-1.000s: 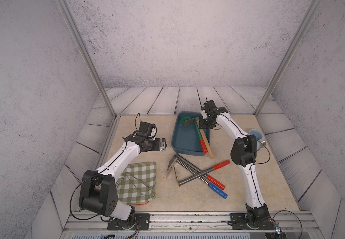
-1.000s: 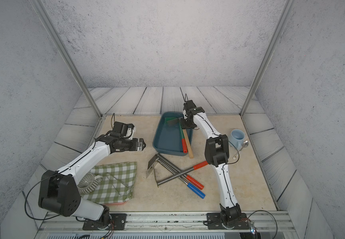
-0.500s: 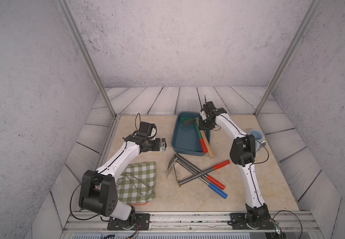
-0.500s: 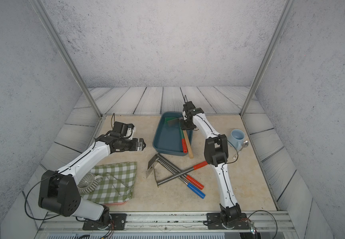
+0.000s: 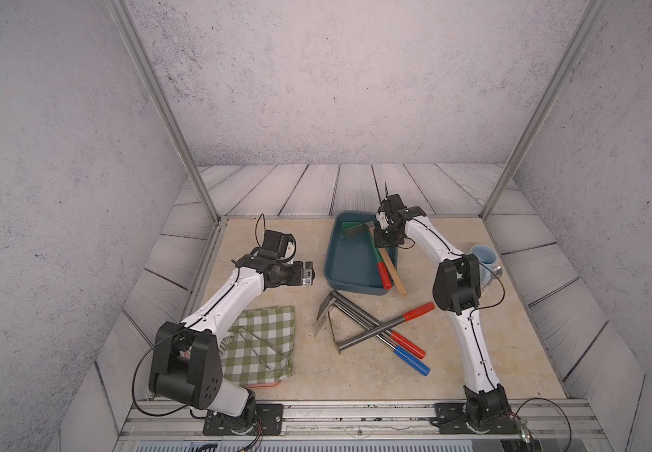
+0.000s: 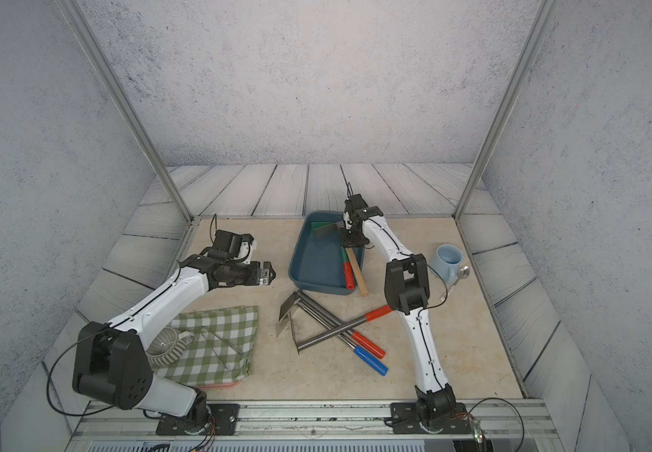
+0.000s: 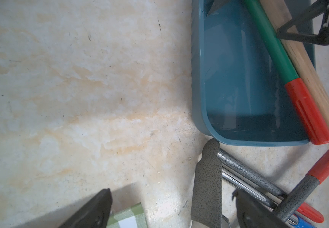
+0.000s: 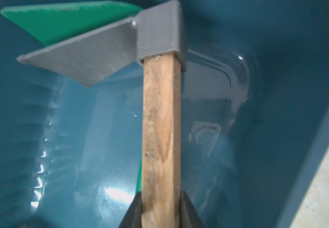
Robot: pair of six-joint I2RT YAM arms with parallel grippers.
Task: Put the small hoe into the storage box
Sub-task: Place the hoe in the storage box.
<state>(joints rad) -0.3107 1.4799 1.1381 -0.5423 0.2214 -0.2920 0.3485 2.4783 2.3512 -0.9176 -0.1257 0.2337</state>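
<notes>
Right wrist view: right gripper (image 8: 160, 209) clamps the wooden-handled grey-bladed small hoe (image 8: 159, 118); settle it flat inside the teal plastic storage box (image 8: 278, 98) before releasing.

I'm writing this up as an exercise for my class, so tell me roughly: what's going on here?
The right pincer is shut on the wooden handle of the hoe, whose head is at the far end of the box, next to a green-shafted tool already lying inside. The hoe is not yet released; its handle end sticks out past the near rim. The left pincer hangs open and empty over the table beside the box. In front of it lie three more tools.
</notes>
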